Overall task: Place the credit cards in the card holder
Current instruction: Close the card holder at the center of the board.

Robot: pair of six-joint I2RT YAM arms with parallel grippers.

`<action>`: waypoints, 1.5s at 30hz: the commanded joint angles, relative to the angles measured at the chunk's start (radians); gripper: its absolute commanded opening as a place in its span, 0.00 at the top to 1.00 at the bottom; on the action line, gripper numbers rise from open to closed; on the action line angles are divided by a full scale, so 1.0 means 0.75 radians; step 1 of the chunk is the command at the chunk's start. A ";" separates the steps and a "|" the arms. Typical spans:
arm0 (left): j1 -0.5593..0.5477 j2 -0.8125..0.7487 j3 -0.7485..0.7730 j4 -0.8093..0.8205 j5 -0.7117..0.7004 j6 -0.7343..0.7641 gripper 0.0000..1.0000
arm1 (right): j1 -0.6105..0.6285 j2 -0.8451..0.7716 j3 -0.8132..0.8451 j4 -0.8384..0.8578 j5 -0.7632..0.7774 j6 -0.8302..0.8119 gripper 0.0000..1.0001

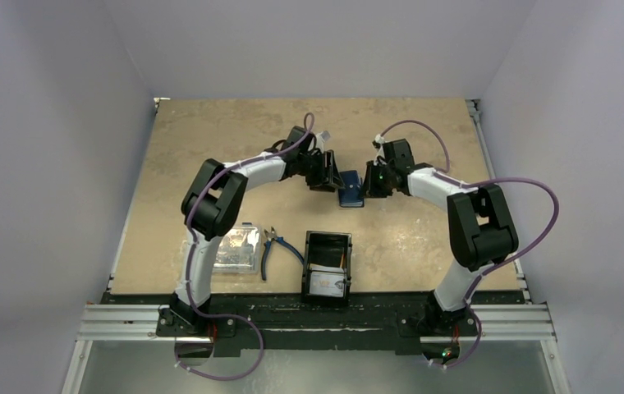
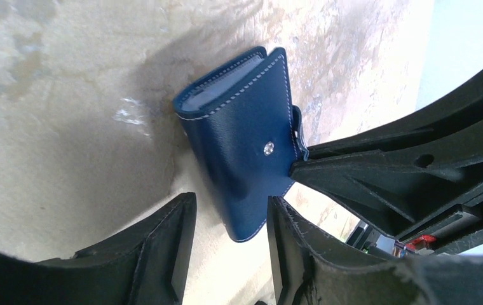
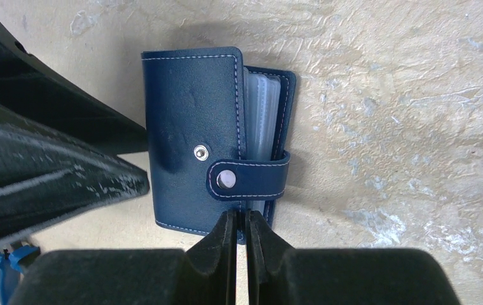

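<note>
The navy card holder (image 3: pixel 188 127) is held folded just above the tabletop (image 3: pixel 385 127) between my two arms. It has white stitching, clear sleeves (image 3: pixel 261 114) showing at its open edge, and its strap (image 3: pixel 251 180) rests beside the bare snap stud (image 3: pixel 201 151). My left jaws stand apart, astride one corner. My right jaws are drawn almost together at its edge, pinching it.

Bright even light; the card holder (image 2: pixel 239 159) casts a soft shadow
</note>
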 commanded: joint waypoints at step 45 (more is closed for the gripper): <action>-0.013 0.287 -0.026 0.552 0.116 -0.138 1.00 | -0.001 -0.193 0.077 -0.174 0.119 -0.137 0.51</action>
